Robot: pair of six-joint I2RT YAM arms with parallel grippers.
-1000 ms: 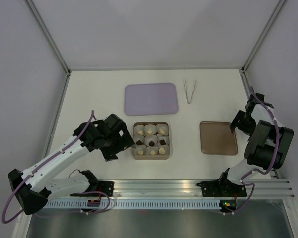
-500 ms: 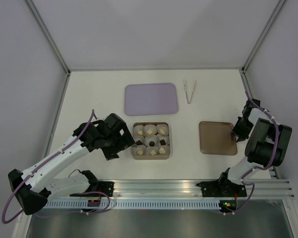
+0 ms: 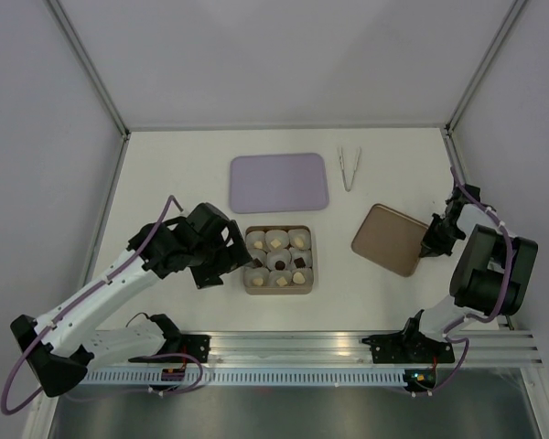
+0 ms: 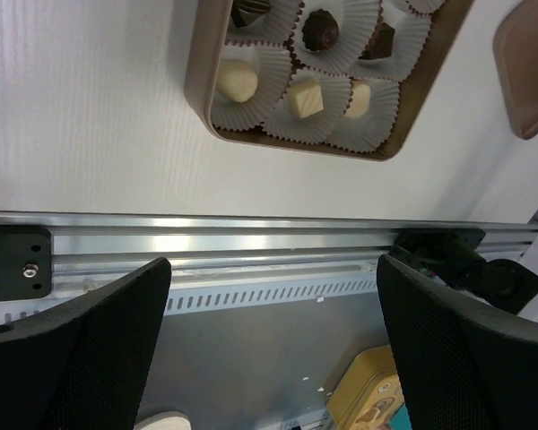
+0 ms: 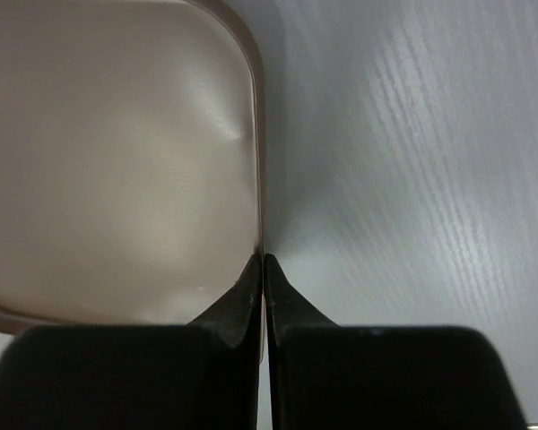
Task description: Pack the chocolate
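The chocolate [image 3: 276, 240] sits in white paper cups inside a brown square box [image 3: 278, 292], cream pieces [image 4: 237, 82] and dark pieces [image 4: 322, 31] mixed. My left gripper [image 3: 218, 270] hovers just left of the box, jaws wide open and empty [image 4: 273, 264]. To the right lies the brown lid [image 3: 389, 240], turned askew. My right gripper [image 3: 427, 245] is shut on its right rim. In the right wrist view the thin lid edge [image 5: 258, 161] runs straight into the closed gripper [image 5: 264, 260].
A lilac tray [image 3: 279, 182] lies behind the box. Silver tongs [image 3: 349, 167] rest to its right near the back. The aluminium rail [image 4: 251, 242] runs along the table's near edge. White walls close in left, right and back.
My right gripper has closed on the lid's right edge. The lid has swung askew and shifted left, toward the box. My left arm has moved slightly.
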